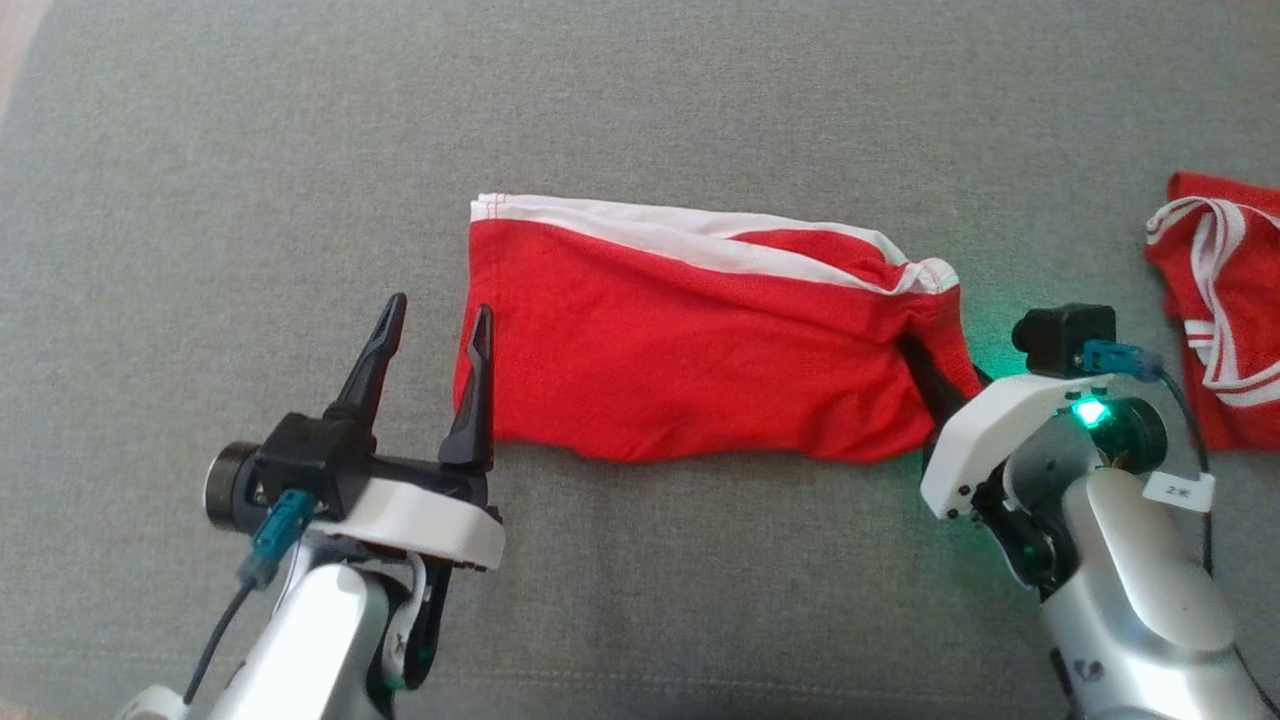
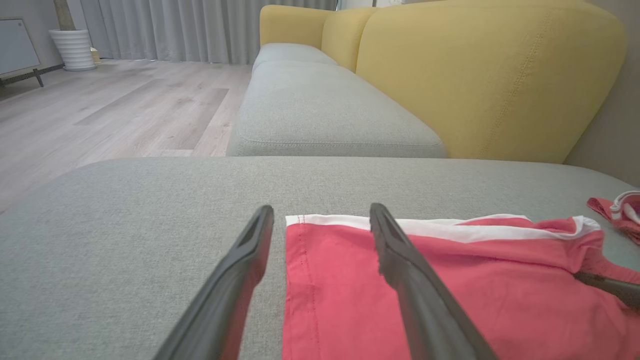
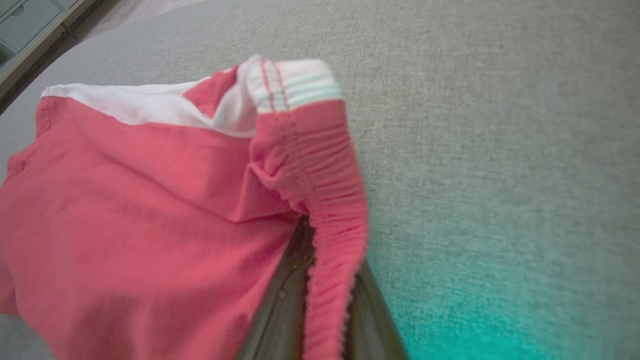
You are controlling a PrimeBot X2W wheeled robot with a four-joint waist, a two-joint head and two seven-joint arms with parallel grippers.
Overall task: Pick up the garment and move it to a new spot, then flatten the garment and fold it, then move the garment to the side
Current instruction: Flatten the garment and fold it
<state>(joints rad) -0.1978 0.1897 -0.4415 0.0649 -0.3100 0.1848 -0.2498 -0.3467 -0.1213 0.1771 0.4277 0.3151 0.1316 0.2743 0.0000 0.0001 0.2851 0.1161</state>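
Head view first: looks like the flatten step, right at the pull-the-waistband-end part. Got the garment (image 1: 700,350) (red shorts with white trim, by the look of it) lying sideways in the middle of the gray sofa cushion (image 1: 250,150), mostly flat but bunched up at the waistband end on the robot's right. Got the right pincer (image 1: 932,382) tucked in at that bunched end, fingers mostly buried in cloth. Got the left pincer (image 1: 440,305) spread wide at the opposite hem, one finger over the red edge, one over bare cushion, gripping nothing. Also spotted a second red-and-white garment (image 1: 1225,310) off by the right edge, well apart. Over to the left wrist view: spread fingers straddling the hem corner, stitching and white stripe lying straight there, height above the cloth hard to judge. Right wrist view settles the other end: fingers pressed in on either side of the ribbed elastic waistband, pinching it, cloth puckered beside the grip. Guessing the next move calls for drawing the waistband end off to the right with the right pincer, the left one staying open, to take out the slack before any folding. Thin stretchy cloth, so probably easy to lose with a shallow bite.
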